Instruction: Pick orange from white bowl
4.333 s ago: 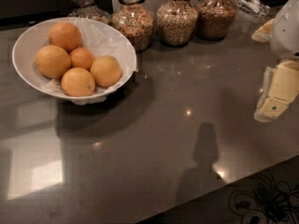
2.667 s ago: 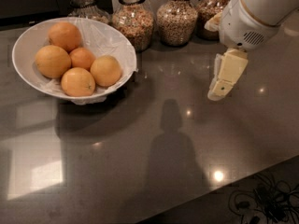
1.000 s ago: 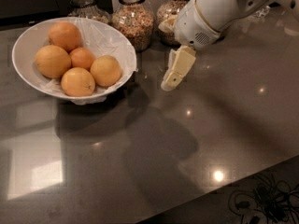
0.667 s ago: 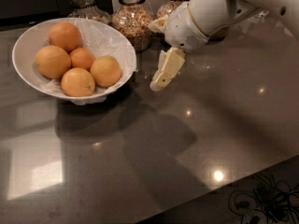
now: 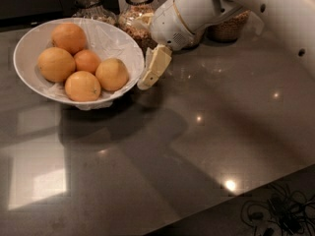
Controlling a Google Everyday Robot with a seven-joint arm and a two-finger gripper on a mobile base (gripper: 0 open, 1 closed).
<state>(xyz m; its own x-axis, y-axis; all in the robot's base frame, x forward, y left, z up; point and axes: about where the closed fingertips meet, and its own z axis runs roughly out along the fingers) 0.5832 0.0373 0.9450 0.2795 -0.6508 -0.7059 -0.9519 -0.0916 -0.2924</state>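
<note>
The white bowl (image 5: 22,45) stands at the left back of the dark table, lined with crinkled plastic film. It holds several oranges. The orange (image 5: 112,74), pale yellow-orange and slightly egg-shaped, lies at the bowl's right side. A smaller, deeper orange one (image 5: 87,61) lies in the middle. A rounder one with a dark stem dot (image 5: 81,86) lies at the front. My gripper (image 5: 146,83), cream-coloured, hangs from the white arm (image 5: 187,14). It points down and to the left, just outside the bowl's right rim, close to the orange and holding nothing.
Glass jars of grains stand along the back: one (image 5: 88,1) behind the bowl, one (image 5: 139,11) behind the gripper, one (image 5: 229,26) under the arm. Dark cables (image 5: 275,215) lie past the table's front right edge.
The arm has swept from the right edge of the table leftwards. The gripper now hangs beside the bowl's right rim. The bowl and the oranges have not moved.
</note>
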